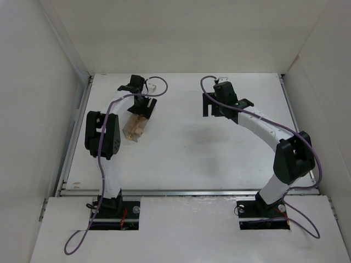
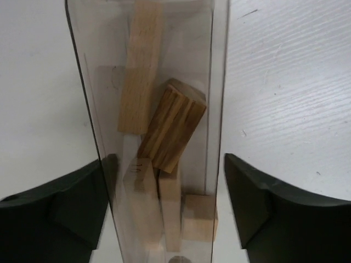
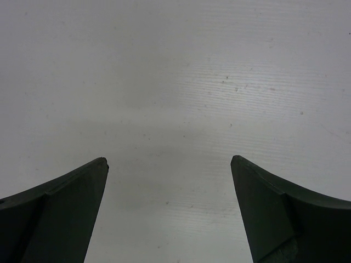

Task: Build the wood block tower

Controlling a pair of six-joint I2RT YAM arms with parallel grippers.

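A clear plastic box (image 1: 134,127) lies left of the table's middle with several tan wood blocks inside. In the left wrist view the box wall (image 2: 218,82) runs up between my fingers. Inside are a long plank (image 2: 141,66), a darker ribbed block (image 2: 174,126), upright pieces and a small cube (image 2: 198,218). My left gripper (image 1: 143,109) (image 2: 164,160) straddles the box with both fingers against its sides. My right gripper (image 1: 219,107) (image 3: 169,160) is open and empty over bare table. No tower shows in any view.
White walls enclose the table on the left, back and right. A metal rail (image 1: 186,192) runs along the near edge in front of the arm bases. The right wrist view shows only the white tabletop (image 3: 175,82).
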